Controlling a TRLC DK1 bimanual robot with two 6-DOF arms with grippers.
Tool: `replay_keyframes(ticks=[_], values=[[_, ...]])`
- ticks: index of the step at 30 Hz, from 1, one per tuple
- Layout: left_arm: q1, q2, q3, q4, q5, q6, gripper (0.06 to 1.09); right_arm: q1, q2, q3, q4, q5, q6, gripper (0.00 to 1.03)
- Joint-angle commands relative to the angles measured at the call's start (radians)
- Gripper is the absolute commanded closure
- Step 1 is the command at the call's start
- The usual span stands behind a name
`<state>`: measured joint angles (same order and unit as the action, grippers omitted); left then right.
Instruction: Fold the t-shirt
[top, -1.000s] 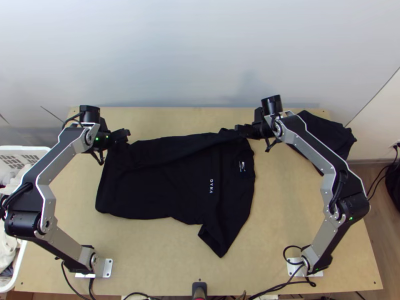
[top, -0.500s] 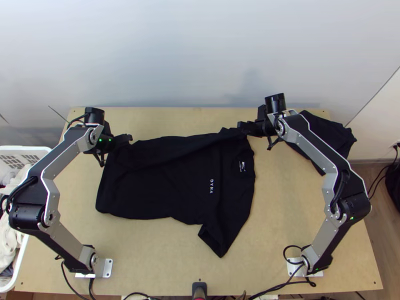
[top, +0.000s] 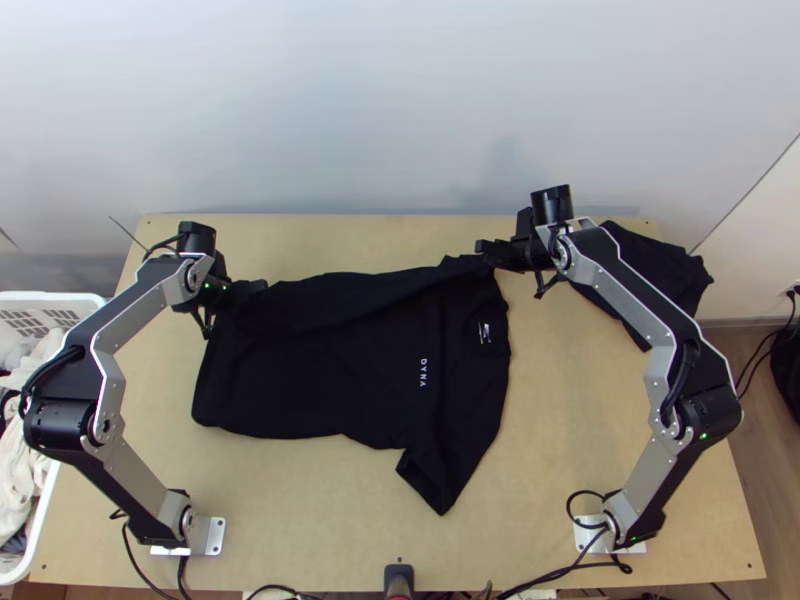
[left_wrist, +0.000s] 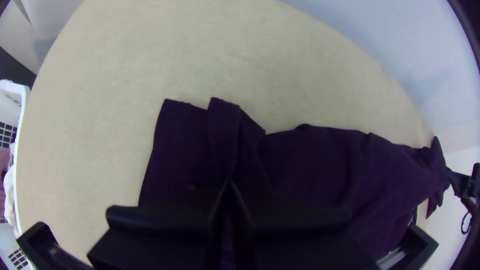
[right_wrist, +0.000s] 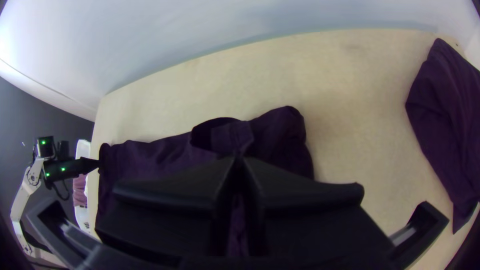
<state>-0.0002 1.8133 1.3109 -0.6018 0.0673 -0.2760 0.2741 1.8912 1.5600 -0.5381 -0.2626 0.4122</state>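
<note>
We have the black t-shirt (top: 340, 370) lying mostly flat across the middle of the desk (top: 300, 520), its hem end towards our left and its collar end towards our right. A long fold runs along its far side, while the near sleeve (top: 435, 485) sticks out towards us. White print (top: 423, 373) shows on the chest, and a small white mark (top: 484, 333) sits near the collar.

Our left end effector (top: 258, 287) is at the far corner of the hem end, its tips together on a pinch of the shirt. Our right end effector (top: 484, 248) is at the far edge by the collar end, and the right wrist view shows its tips closed on the fabric there too.

Another dark cloth (top: 665, 275) lies bunched at the far right corner, partly beneath our right arm (top: 640, 290) and reaching past the desk's edge. Beside the desk on our left, a white basket (top: 75, 298) holds light-coloured laundry (top: 18, 450).
</note>
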Motion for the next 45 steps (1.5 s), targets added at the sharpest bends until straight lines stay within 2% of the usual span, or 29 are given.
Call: replay_keyframes(ticks=[1, 4, 5, 9, 10, 12, 13, 25, 41, 43, 45], values=[[-0.003, -0.017, 0.007, 0.002, 0.0, 0.003, 1.04, -0.029, -0.004, -0.054, 0.003, 0.0, 0.01, 0.85], [0.005, -0.049, 0.01, -0.001, 0.002, -0.002, 1.04, -0.055, -0.032, -0.121, 0.003, 0.002, 0.005, 0.85], [0.008, -0.062, 0.008, -0.003, 0.002, -0.003, 1.04, -0.059, -0.04, -0.133, 0.004, 0.002, 0.004, 0.82], [0.008, -0.104, -0.001, -0.029, 0.003, -0.011, 1.04, -0.075, -0.061, -0.138, 0.006, 0.002, 0.033, 0.39], [0.006, -0.112, -0.006, -0.03, 0.003, -0.014, 1.04, -0.073, -0.061, -0.126, 0.006, 0.0, 0.043, 0.3], [0.003, -0.123, -0.018, -0.033, 0.003, -0.019, 1.04, -0.055, -0.052, -0.084, 0.006, 0.002, 0.045, 0.19], [0.002, -0.124, -0.022, -0.033, 0.003, -0.02, 1.04, -0.036, -0.038, -0.058, 0.006, 0.002, 0.045, 0.18], [-0.004, -0.138, -0.021, -0.033, 0.003, -0.04, 1.04, 0.134, 0.204, 0.218, -0.03, 0.011, 0.043, 0.18], [0.011, -0.143, -0.002, -0.033, 0.003, -0.038, 1.04, 0.169, 0.19, 0.118, -0.056, 0.014, 0.027, 0.18], [0.009, -0.135, 0.005, -0.033, 0.003, -0.042, 1.04, 0.183, 0.201, 0.121, -0.056, 0.023, 0.027, 0.23], [0.009, -0.129, 0.019, -0.033, 0.003, -0.045, 1.04, 0.194, 0.212, 0.121, -0.056, 0.034, 0.022, 0.4]])
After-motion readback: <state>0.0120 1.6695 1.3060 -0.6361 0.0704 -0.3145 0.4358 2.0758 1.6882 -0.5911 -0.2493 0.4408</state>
